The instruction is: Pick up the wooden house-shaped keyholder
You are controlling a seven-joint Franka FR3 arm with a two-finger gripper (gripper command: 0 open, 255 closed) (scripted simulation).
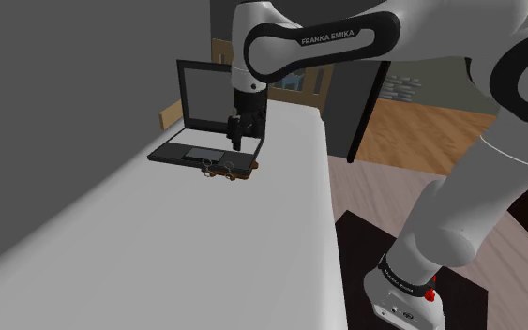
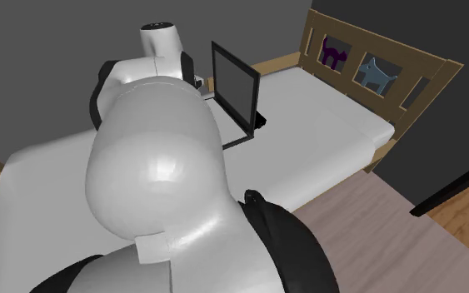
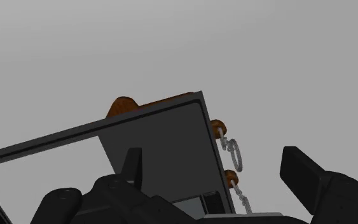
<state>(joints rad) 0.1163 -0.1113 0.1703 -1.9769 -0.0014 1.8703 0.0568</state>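
A brown wooden keyholder point(image 1: 231, 171) with small key rings lies flat on the white bed, against the front edge of an open black laptop point(image 1: 196, 150). My black gripper point(image 1: 239, 138) hangs just above it, over the laptop's near corner. Seen from the wrist, the fingers point(image 3: 133, 167) stand apart with nothing between them. Beyond the laptop base point(image 3: 165, 143) peeks the keyholder's brown edge point(image 3: 123, 105), its pegs and metal rings point(image 3: 233, 153) beside the laptop's corner. In the second exterior view the arm's bulk hides the keyholder; the laptop screen point(image 2: 235, 85) shows.
The white bed surface point(image 1: 187, 253) stretches toward the camera. A wooden headboard point(image 2: 374, 67) with cat cut-outs ends the bed. The bed's edge point(image 1: 332, 206) drops to a wooden floor beside my stand point(image 1: 402, 291). A grey wall runs along the shoulder view's left.
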